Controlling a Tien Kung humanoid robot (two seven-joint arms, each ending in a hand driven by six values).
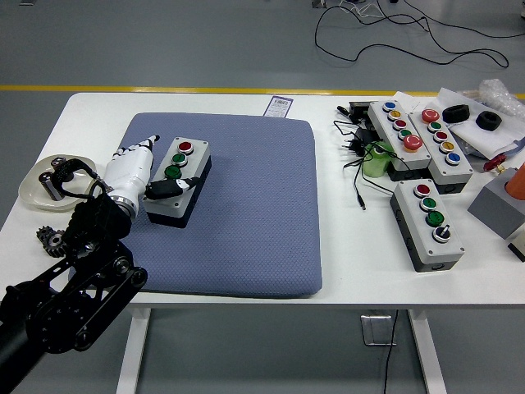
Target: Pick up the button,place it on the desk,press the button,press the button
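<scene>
Head view shows a grey button box [179, 180] with one red and two green buttons, lying on the blue mat [246, 213]; the left hand [135, 174] hovers open at its left side. Three other button boxes sit right.

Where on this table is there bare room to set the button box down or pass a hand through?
Most of the blue mat right of the button box under the left hand is bare. So is the white strip between the mat and the small box. The far right corner is crowded with control boxes and cables.
</scene>
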